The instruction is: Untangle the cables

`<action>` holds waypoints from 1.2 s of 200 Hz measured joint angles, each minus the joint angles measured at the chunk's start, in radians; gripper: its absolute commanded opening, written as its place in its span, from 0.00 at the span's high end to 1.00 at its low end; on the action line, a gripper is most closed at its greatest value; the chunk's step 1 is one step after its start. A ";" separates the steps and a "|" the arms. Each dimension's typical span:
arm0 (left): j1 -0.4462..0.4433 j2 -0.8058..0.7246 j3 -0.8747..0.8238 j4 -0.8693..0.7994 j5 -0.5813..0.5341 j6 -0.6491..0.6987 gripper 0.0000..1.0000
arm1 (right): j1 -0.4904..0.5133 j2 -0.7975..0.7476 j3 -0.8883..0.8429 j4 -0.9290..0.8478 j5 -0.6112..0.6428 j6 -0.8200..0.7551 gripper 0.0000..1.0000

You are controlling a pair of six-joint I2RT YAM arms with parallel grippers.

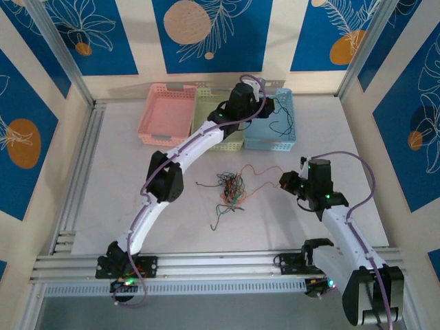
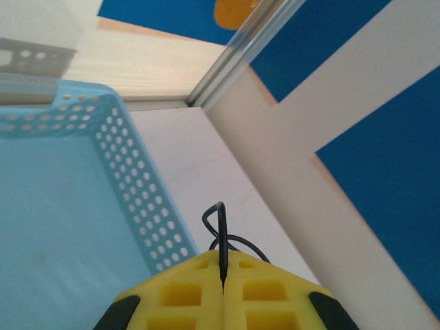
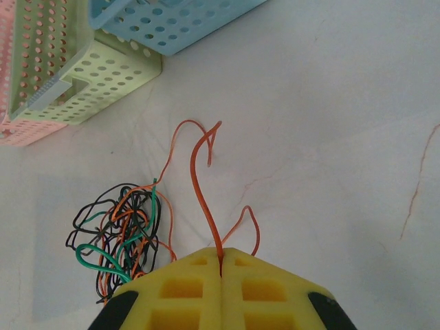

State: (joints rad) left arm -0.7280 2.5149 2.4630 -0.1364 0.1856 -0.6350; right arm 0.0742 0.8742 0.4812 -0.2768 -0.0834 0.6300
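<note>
Top view: the left arm (image 1: 185, 148) reaches over the blue basket (image 1: 271, 137), and a black cable (image 1: 283, 122) dangles into it. The tangle of cables (image 1: 230, 189) lies on the counter (image 1: 124, 161), nearer the arm bases than the blue basket.

Left wrist: the left jaws are pressed together on the black cable (image 2: 221, 230), high over the blue basket.

Right wrist: the right jaws are clamped on an orange cable (image 3: 201, 179). The tangle (image 3: 124, 234) sits well short of the blue basket (image 3: 172, 24).
</note>
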 measured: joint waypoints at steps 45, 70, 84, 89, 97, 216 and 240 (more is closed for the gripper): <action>0.004 0.061 0.033 -0.047 -0.059 0.051 0.93 | 0.012 0.000 0.000 0.000 0.001 0.000 1.00; 0.004 0.100 0.070 -0.078 -0.061 0.092 0.51 | 0.014 0.000 0.000 0.000 0.001 0.000 1.00; 0.004 0.105 0.071 -0.089 -0.048 0.107 0.40 | 0.016 0.000 0.000 0.000 0.001 0.000 1.00; 0.004 0.105 0.071 -0.093 -0.040 0.115 0.37 | 0.016 0.000 0.000 0.000 0.001 0.000 1.00; 0.004 0.105 0.073 -0.100 -0.032 0.132 0.33 | 0.018 0.000 0.000 0.000 0.001 0.000 1.00; 0.003 -0.984 -0.944 -0.145 -0.092 0.330 0.33 | 0.018 0.015 0.000 0.000 0.001 0.000 1.00; -0.014 -1.152 -1.205 -0.128 -0.082 0.283 0.33 | 0.018 0.019 0.000 0.001 0.001 0.000 1.00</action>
State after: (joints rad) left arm -0.7418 1.3624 1.2575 -0.2642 0.1040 -0.3523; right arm 0.0917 0.8936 0.4812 -0.2760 -0.0826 0.6300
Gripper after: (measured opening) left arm 0.667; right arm 0.051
